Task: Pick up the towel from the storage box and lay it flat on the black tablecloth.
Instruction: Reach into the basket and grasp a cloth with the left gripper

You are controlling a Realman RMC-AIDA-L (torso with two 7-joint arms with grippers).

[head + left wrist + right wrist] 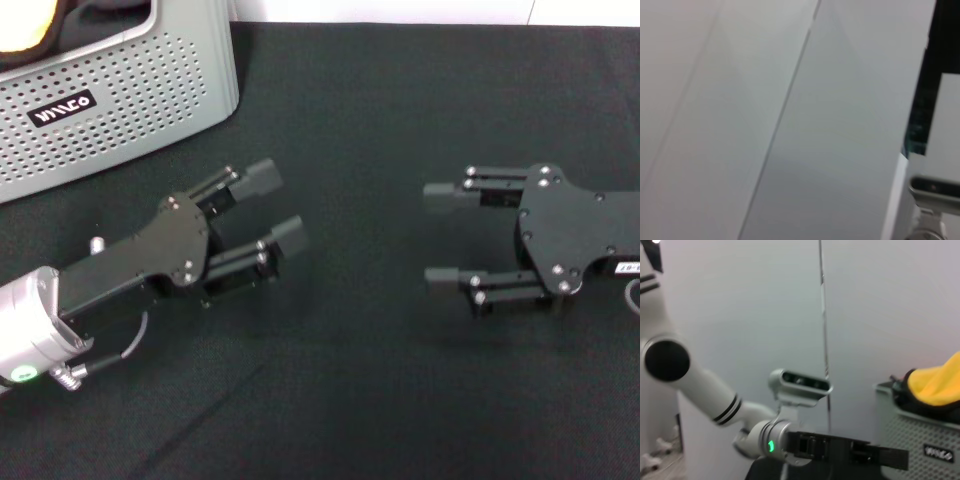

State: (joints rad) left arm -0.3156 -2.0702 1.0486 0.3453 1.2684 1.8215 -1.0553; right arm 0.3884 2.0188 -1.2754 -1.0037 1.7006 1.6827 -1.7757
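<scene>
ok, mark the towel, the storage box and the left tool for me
towel [935, 385], right wrist view, orange-yellow fold above the box rim
storage box [120, 90], head view, perforated front wall
left tool [276, 206], head view, gap between its open fingertips

The storage box [120, 95] at far left is light grey, dotted with rows of small holes and marked with a white logo. Orange-yellow towel [940, 385] shows inside, edged in black. The tablecloth [380, 400] is plain black, and both grippers are black.
</scene>
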